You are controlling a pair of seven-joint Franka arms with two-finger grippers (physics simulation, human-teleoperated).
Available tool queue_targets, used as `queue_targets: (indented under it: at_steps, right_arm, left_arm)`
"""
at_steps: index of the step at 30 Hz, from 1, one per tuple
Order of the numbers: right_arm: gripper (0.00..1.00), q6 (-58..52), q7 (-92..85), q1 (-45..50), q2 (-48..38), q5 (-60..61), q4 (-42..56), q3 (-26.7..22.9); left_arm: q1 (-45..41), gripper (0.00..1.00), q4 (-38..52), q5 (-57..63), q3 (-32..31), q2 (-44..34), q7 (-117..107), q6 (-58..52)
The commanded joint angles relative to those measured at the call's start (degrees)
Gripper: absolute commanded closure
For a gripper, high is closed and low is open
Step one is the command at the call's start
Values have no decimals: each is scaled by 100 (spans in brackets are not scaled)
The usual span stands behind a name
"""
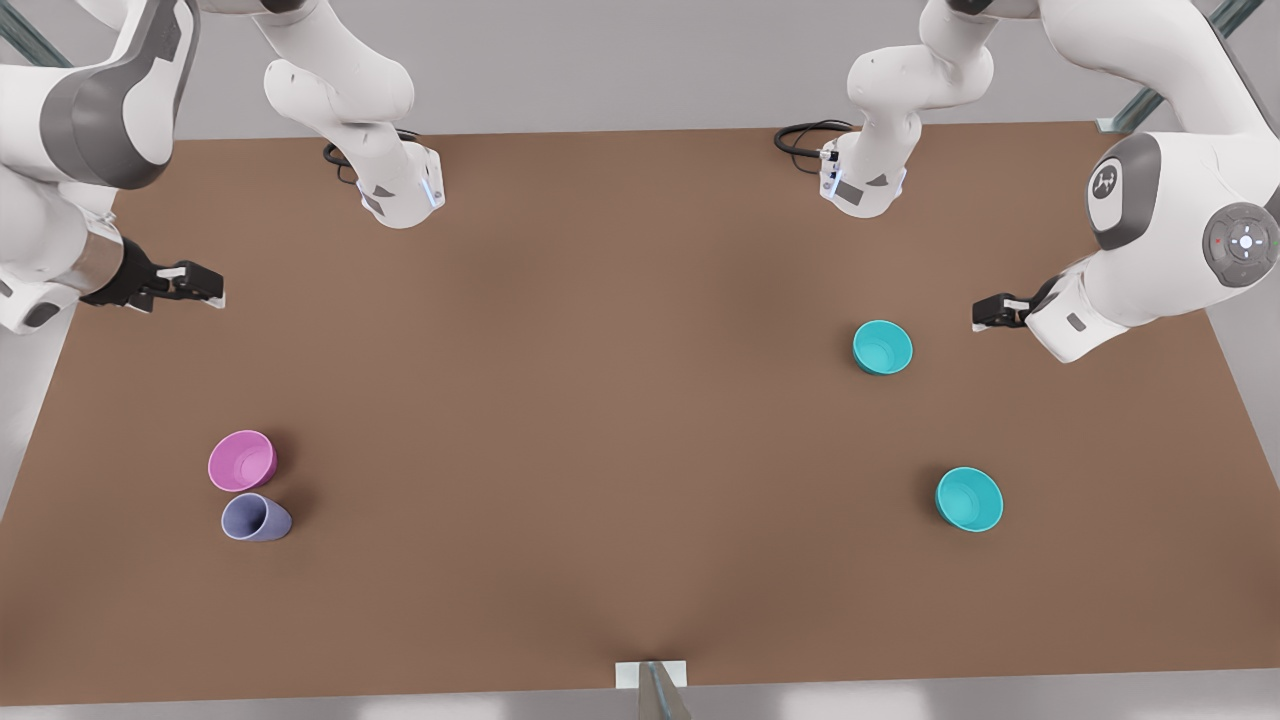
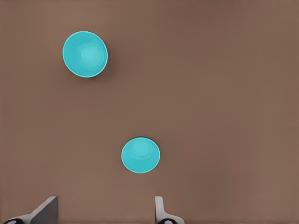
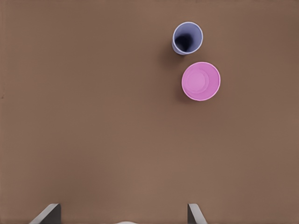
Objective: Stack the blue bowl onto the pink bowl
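Two look-alike blue bowls stand upright on the brown table at the front view's right: one (image 1: 882,347) (image 2: 140,155) close to my left gripper (image 1: 995,312) (image 2: 103,211), the other (image 1: 969,498) (image 2: 85,53) farther toward the front edge. The pink bowl (image 1: 242,460) (image 3: 201,81) stands upright at the front view's left. My left gripper is open and empty, raised beside the nearer blue bowl. At the left edge my right gripper (image 1: 205,285) (image 3: 122,214) hovers open and empty, well apart from the pink bowl.
A lavender-grey cup (image 1: 256,518) (image 3: 187,38) stands right beside the pink bowl, on its front-edge side. Both arm bases (image 1: 400,195) (image 1: 865,185) stand at the table's far edge. A small mount (image 1: 651,680) sits at the front edge.
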Motion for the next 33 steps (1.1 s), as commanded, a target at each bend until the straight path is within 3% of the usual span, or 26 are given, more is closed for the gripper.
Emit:
queue_targets:
  at_steps: [1, 4, 10, 15, 19, 33]
  right_arm:
    - [0, 20, -60, -56, 38, 4, 11, -10]
    - [0, 152, -104, -179, 530, -110, 55, -28]
    - [0, 1980, -560, -1366, 2112, -31, 2, -28]
    - [0, 2253, -578, -1717, 2657, 242, -7, -19]
    - [0, 3299, -1141, -1770, 3026, 365, -15, -19]
    - [0, 3598, -1141, -2280, 4389, 1156, -68, -19]
  left_arm:
    - [0, 0, 3, 3, -3, -6, 78, 10]
    - [0, 0, 3, 3, -3, -6, 78, 1]
    - [0, 0, -24, 3, -3, -14, 78, -61]
    - [0, 0, -24, 3, -3, -14, 87, -79]
    - [9, 0, 38, -41, -11, -76, 87, -61]
    - [0, 0, 55, 12, -11, -76, 78, -17]
